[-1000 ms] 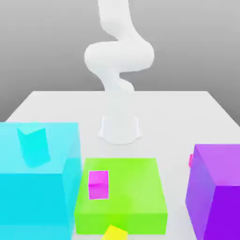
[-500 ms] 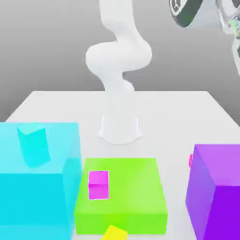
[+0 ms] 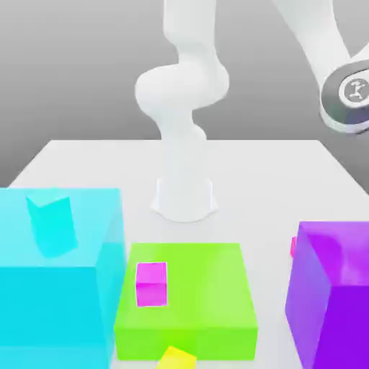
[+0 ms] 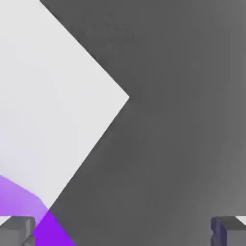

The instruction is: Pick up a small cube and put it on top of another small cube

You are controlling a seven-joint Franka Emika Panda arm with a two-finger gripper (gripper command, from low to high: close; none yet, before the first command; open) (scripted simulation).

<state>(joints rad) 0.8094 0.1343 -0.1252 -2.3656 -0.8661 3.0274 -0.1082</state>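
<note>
The small cube (image 3: 293, 246) is hot pink and lies on the white table at the exterior view's right, mostly hidden behind the big purple block (image 3: 333, 288). A violet-magenta cube (image 3: 151, 282) of similar size rests on top of the flat green block (image 3: 189, 303). My arm's wrist joint (image 3: 352, 94) hangs high at the exterior view's upper right, well above the purple block. In the hand view my gripper (image 4: 122, 230) is open, its fingertips (image 4: 17, 230) wide apart with nothing between them. Below it lie the table's corner (image 4: 57, 96) and part of the purple block (image 4: 29, 211).
A big cyan block (image 3: 61, 281) with a small cyan piece (image 3: 52, 222) on top fills the exterior view's left. A small yellow cube (image 3: 176, 358) lies in front of the green block. My arm's base (image 3: 184, 198) stands mid-table.
My arm's upper links and wrist have swung down into the exterior view's upper right. The cubes and blocks have not moved, and the fingers stay open.
</note>
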